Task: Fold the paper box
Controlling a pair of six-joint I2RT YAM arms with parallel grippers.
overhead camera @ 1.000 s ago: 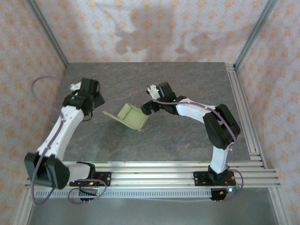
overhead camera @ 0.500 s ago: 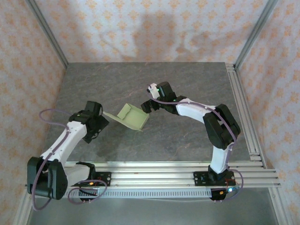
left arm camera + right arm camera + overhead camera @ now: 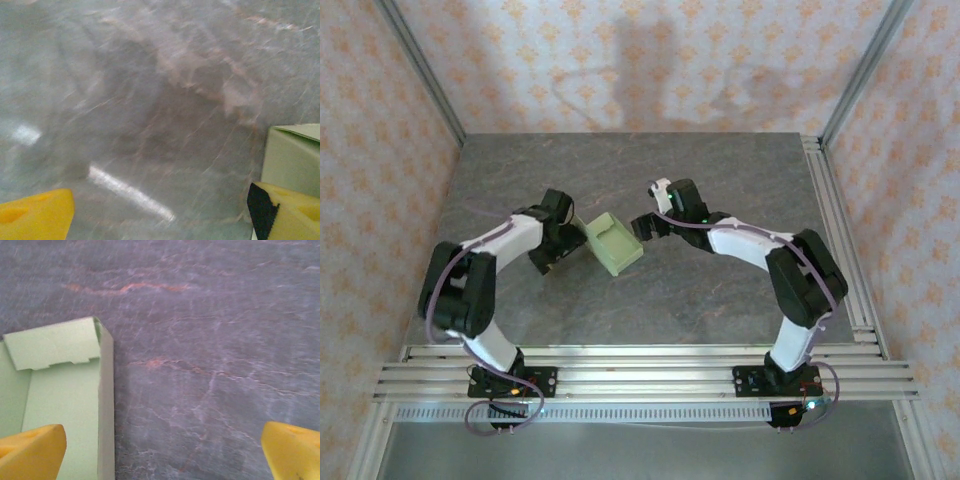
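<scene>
Top external view: two arms close in on a half-formed paper box (image 3: 614,243) near the middle of the grey table (image 3: 740,170).

The pale green box lies open-topped between the grippers with its walls raised. The left gripper (image 3: 567,238) stands just beside its left wall with jaws spread wide. One yellow finger (image 3: 292,210) is next to the card, probably placed to brace that side, though contact cannot be told. The right gripper (image 3: 643,226), also spread and holding nothing, hovers at the opposite side. One finger (image 3: 30,447) is over the box's floor, seemingly positioned to press a wall inward. Folding looks partly done.
</scene>
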